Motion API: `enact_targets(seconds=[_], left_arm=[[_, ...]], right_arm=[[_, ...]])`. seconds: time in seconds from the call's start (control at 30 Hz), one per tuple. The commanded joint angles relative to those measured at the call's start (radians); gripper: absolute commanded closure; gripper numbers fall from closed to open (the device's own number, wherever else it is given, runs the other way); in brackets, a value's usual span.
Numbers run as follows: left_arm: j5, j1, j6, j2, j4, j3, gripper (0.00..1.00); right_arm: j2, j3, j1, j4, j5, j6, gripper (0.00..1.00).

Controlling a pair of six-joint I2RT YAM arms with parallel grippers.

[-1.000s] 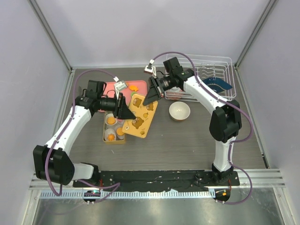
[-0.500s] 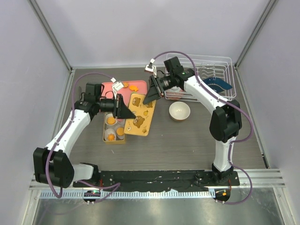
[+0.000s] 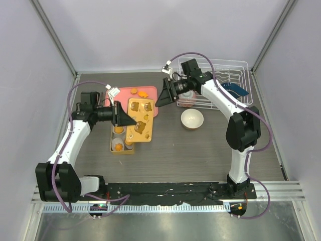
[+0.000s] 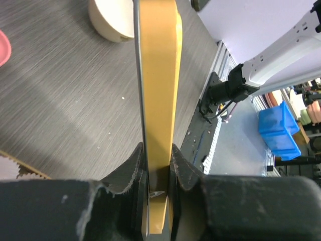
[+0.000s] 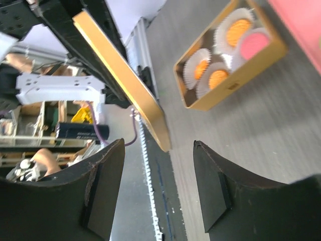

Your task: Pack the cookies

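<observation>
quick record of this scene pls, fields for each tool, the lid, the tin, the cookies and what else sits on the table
left tool: shut on one edge of the yellow lid
right tool: open, holding nothing, apart from the lid
tin: uncovered, paper cups inside
cookies: orange and pink ones in the cups
loose cookies: two orange ones on the pink tray
other: white bowl, wire rack
task state: lid not yet on the tin
</observation>
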Motion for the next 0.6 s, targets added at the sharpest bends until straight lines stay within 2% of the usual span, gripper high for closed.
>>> enact_targets(seconds=[0.0, 0.07, 0.2, 0.27, 0.3, 0.33, 0.37, 0.4, 0.43, 0.5, 0.57], left_arm=[[0.052, 0.05, 0.079, -0.019, -0.069, -0.005, 1.0], [0.055, 0.102, 0.102, -0.011, -0.117, -0.002, 1.0], [0.084, 0.165, 0.256, 0.047, -0.239, 0.024, 1.0], [0.104, 0.211, 0.347, 0.115, -0.377, 0.073, 1.0], [0.124, 0.225, 0.403, 0.144, -0.514, 0.094, 1.0], [0.13, 0.249, 0.548, 0.179, -0.595, 0.124, 1.0], [0.139, 0.262, 0.627, 0.243, -0.679, 0.174, 1.0], [0.144, 0.269, 0.707, 0.285, -0.858, 0.203, 1.0], [0.161, 0.286, 0.902, 0.322, -0.952, 0.226, 1.0], [0.176, 0.303, 1.114, 0.44, -1.139, 0.281, 1.0], [0.178, 0.328, 1.119, 0.487, -1.191, 0.277, 1.0]], right_arm=[[-0.082, -0.002, -0.005, -0.016, 0.154, -0.023, 0.37], [-0.096, -0.013, -0.002, -0.016, 0.209, -0.027, 0.37], [-0.12, -0.036, 0.021, -0.015, 0.308, -0.036, 0.37], [-0.132, -0.054, 0.052, -0.006, 0.37, -0.036, 0.37], [-0.136, -0.059, 0.063, -0.001, 0.393, -0.035, 0.37], [-0.137, -0.072, 0.076, 0.002, 0.413, -0.032, 0.37], [-0.139, -0.08, 0.099, 0.019, 0.436, -0.027, 0.37], [-0.137, -0.086, 0.115, 0.027, 0.47, -0.013, 0.37], [-0.134, -0.095, 0.126, 0.036, 0.489, -0.006, 0.37], [-0.114, -0.095, 0.159, 0.05, 0.536, 0.002, 0.38], [-0.102, -0.094, 0.182, 0.059, 0.553, 0.011, 0.39]])
